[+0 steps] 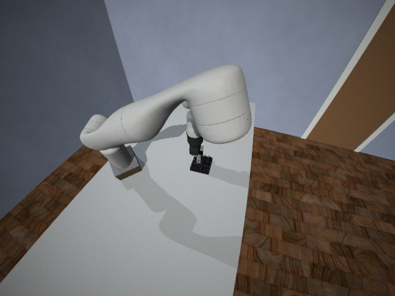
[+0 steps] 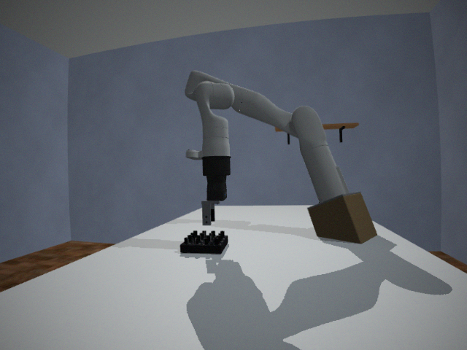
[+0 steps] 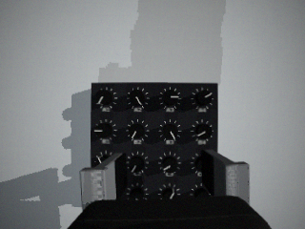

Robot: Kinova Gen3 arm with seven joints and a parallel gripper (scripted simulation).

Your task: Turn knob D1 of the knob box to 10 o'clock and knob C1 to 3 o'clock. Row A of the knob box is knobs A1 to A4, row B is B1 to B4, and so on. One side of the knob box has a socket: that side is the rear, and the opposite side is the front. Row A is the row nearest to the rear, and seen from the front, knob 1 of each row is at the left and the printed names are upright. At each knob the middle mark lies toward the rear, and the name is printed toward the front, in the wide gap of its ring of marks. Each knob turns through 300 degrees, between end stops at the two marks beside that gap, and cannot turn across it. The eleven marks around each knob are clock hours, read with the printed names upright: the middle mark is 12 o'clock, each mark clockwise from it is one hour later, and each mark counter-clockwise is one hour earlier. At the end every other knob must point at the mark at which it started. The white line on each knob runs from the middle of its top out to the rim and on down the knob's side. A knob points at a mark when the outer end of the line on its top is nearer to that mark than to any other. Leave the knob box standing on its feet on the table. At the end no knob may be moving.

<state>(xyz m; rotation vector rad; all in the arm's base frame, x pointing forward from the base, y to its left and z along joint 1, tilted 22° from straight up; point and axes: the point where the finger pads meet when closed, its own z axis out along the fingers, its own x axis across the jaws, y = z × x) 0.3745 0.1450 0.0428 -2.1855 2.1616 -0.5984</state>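
The black knob box (image 1: 200,171) (image 2: 201,249) (image 3: 154,115) stands on the table; in the wrist view its names are upright, with row A at the top. Knob C1 (image 3: 101,161) shows partly beside the left finger, its white line pointing up and left. D1 is hidden behind that finger. Knob C2 (image 3: 137,163) and knob C3 (image 3: 170,163) point down-left; knob D3 (image 3: 170,192) points up-right. My gripper (image 1: 200,155) (image 2: 209,222) (image 3: 164,168) is open and empty, pointing down above the box, with its fingers to the left and right of the C2 and C3 columns.
In the wrist view, knob B1 (image 3: 104,130) points left and knob A1 (image 3: 104,98) points down-left. The right finger partly covers C4, and the gripper body covers the box's front edge. The arm's base block (image 1: 129,172) (image 2: 339,222) stands well away from the box. Arm shadows cross the table.
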